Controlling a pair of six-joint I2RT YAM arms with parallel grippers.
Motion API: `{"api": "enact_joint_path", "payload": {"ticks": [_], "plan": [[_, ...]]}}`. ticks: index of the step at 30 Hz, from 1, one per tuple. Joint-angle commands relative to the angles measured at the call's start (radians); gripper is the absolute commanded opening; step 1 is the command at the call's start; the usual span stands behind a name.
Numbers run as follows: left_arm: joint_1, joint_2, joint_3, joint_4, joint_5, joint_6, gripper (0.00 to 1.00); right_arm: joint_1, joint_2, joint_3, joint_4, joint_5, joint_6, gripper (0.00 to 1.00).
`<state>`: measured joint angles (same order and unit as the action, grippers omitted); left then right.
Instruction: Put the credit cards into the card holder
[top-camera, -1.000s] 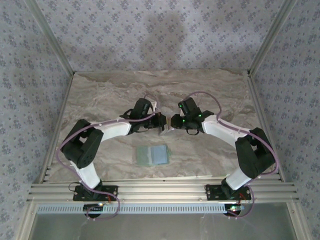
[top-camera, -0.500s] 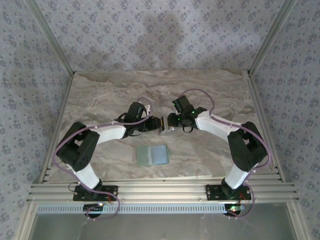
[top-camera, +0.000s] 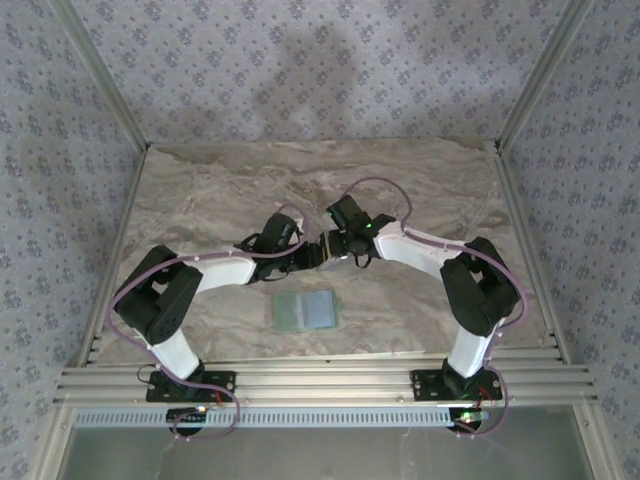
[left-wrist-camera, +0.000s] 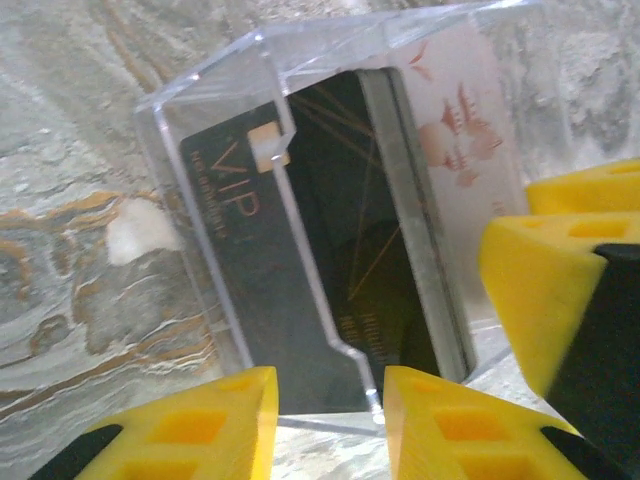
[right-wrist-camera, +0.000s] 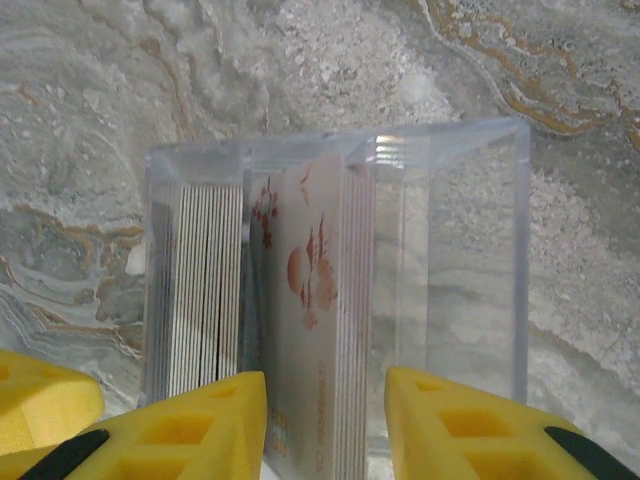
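Observation:
A clear plastic box (right-wrist-camera: 470, 260) stands on the marble table and holds the credit cards (right-wrist-camera: 200, 280) on edge, silvery along their rims. A white card with a red pattern (right-wrist-camera: 305, 270) stands among them, and a dark VIP card (left-wrist-camera: 250, 260) faces the box front. My right gripper (right-wrist-camera: 325, 395) is open, its fingers straddling part of the stack with a gap on the right side. My left gripper (left-wrist-camera: 330, 390) is open just short of the box's lower edge. Both grippers meet at mid-table (top-camera: 322, 247). The card holder (top-camera: 305, 310) lies flat nearer the arm bases.
Both yellow fingers of the right gripper (left-wrist-camera: 540, 290) show beside the box in the left wrist view. Metal rails (top-camera: 320, 385) run along the near edge, and patterned walls close the table at the back and sides.
The right gripper has moved left to the box. The left gripper has drawn back a little and its jaws have opened. The card holder has not moved.

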<state>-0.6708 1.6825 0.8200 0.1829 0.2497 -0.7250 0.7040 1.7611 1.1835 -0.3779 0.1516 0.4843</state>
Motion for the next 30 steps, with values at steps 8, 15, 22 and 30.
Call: {"api": "enact_joint_path", "payload": {"ticks": [8,15,22,30], "plan": [[-0.017,-0.026,0.007,-0.071,-0.110,0.023,0.36,0.087,0.085,0.122,-0.150,0.228,-0.027,0.39],[-0.017,-0.031,0.016,-0.065,-0.135,0.009,0.42,0.106,0.080,0.138,-0.195,0.294,-0.030,0.41],[-0.017,-0.003,0.051,-0.054,-0.136,-0.003,0.46,0.111,0.074,0.136,-0.210,0.318,-0.036,0.46],[-0.016,0.078,0.123,-0.077,-0.158,0.016,0.46,0.108,0.092,0.141,-0.210,0.312,-0.042,0.46]]}}
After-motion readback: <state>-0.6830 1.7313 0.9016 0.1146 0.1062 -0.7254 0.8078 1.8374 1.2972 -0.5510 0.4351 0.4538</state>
